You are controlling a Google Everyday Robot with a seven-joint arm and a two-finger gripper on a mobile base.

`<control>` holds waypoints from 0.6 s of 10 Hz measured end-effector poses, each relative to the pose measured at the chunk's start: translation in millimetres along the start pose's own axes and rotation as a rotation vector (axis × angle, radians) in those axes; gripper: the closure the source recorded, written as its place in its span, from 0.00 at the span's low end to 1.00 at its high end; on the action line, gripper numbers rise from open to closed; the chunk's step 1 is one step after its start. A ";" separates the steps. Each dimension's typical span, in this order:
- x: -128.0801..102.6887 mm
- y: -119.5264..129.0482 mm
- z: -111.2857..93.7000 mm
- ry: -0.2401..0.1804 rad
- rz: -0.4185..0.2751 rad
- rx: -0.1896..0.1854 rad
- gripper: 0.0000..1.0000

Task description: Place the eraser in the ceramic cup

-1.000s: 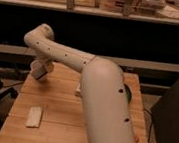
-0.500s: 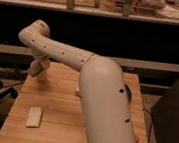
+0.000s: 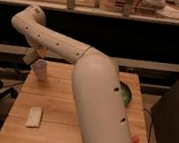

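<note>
At the far-left corner of the wooden table (image 3: 57,106), the gripper (image 3: 33,57) has lifted slightly over the last second and now sits just above the ceramic cup (image 3: 40,71), which suggests the drop is at hand or done. Grip state cannot be told, and the eraser is not visible, so its whereabouts are unconfirmed; a flat pale slab (image 3: 34,117) lies near the front-left edge

On the table (image 3: 66,113): one ceramic cup (image 3: 40,71) beneath the pincer (image 3: 32,56), one pale flat slab (image 3: 34,117), one green object (image 3: 125,95)
</note>
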State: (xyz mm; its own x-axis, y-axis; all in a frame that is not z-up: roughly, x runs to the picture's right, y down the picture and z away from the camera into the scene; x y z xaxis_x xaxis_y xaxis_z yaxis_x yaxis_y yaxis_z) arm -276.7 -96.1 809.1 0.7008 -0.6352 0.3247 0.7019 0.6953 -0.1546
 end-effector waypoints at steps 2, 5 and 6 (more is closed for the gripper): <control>10.9 4.2 10.0 -0.010 0.028 0.003 0.80; 2.1 7.0 22.6 -0.015 0.010 0.014 0.68; -1.4 6.8 23.6 -0.016 0.008 0.017 0.70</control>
State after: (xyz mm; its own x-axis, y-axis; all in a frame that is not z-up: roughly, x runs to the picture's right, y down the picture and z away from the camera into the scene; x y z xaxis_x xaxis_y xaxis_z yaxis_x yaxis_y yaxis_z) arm -275.9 -82.6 829.6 0.7043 -0.6238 0.3388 0.6936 0.7064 -0.1414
